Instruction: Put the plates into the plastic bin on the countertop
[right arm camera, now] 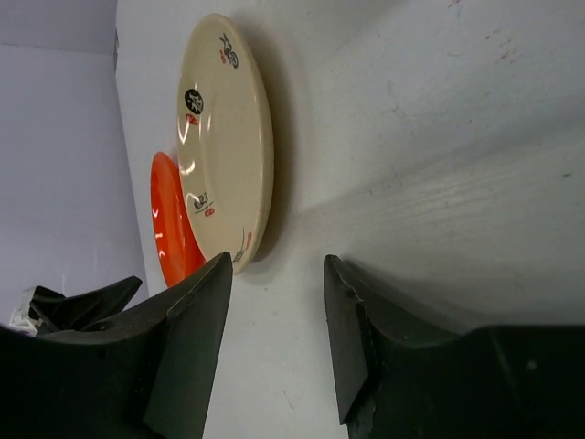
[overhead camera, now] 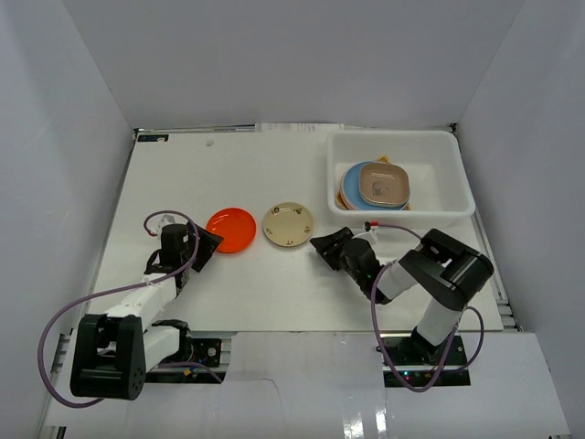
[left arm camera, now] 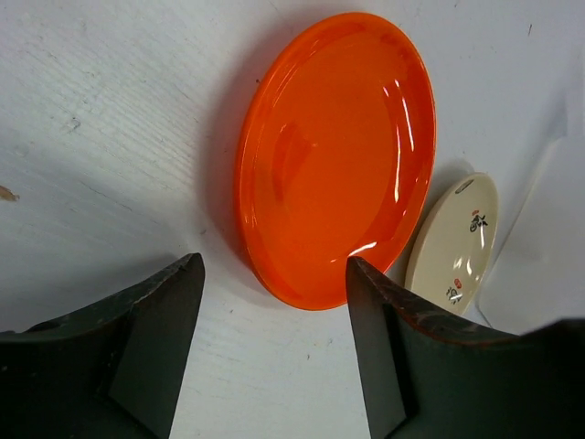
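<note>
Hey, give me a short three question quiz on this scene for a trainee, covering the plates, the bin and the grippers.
1. True or false: the left gripper and the right gripper are both open and empty.
2. Which plate lies nearest the left gripper? A. orange plate B. cream plate C. blue plate
3. Fill in: the number of plates on the countertop, outside the bin, is ___.

Key
1. True.
2. A. The cream plate is nearer the right gripper, and the blue plate is in the bin.
3. Two, the orange plate and the cream plate.
</note>
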### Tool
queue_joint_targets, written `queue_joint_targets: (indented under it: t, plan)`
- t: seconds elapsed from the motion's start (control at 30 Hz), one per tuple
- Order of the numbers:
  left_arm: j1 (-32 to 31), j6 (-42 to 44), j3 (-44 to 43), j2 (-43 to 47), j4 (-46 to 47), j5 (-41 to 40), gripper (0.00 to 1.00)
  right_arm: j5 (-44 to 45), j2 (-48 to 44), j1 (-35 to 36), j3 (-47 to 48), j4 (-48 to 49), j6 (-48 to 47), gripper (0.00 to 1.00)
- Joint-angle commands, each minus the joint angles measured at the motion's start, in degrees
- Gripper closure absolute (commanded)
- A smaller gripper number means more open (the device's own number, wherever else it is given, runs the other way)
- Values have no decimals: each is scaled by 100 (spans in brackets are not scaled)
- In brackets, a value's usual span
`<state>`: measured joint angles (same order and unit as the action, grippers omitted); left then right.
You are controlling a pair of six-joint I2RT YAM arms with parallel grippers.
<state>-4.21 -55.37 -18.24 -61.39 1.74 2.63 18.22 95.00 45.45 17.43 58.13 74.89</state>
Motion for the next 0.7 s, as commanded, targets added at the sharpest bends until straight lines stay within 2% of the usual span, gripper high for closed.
queue_joint_targets:
  t: [0.0, 0.27, 0.3, 0.33, 0.4, 0.43, 0.5, 0.53, 0.57, 0.63, 0.67]
  plan:
    - [87, 70, 31, -75, 388, 176, 27, 288, 465, 43, 418, 691, 491, 49]
    - [157, 18, -4, -680, 696, 106, 32, 490, 1380, 113, 1341, 419, 711, 53]
    - [157, 18, -22, -734, 740, 88, 34, 498, 1450, 104, 1411, 419, 720, 57]
    - [166, 9, -22, -778, 758, 53, 34, 481, 1555, 113, 1464, 349, 728, 69]
    - [166, -17, -39, -884, 793, 18, 36, 402, 1635, 113, 1518, 313, 798, 83]
    - [166, 0, -48, -910, 810, -8, 40, 384, 1644, 130, 1465, 435, 816, 92]
    - [166, 0, -66, -963, 828, -52, 49, 393, 1566, 157, 1168, 611, 808, 92]
    - [175, 18, -92, -972, 811, -70, 66, 393, 1374, 201, 1027, 699, 790, 92]
    - [175, 53, -109, -972, 767, -87, 76, 402, 1241, 236, 869, 891, 747, 92]
    - [175, 62, -92, -832, 644, -131, 93, 411, 638, 454, 422, 1051, 378, 92]
    - [175, 79, -83, -744, 618, -166, 96, 454, 407, 552, 306, 1025, 255, 92]
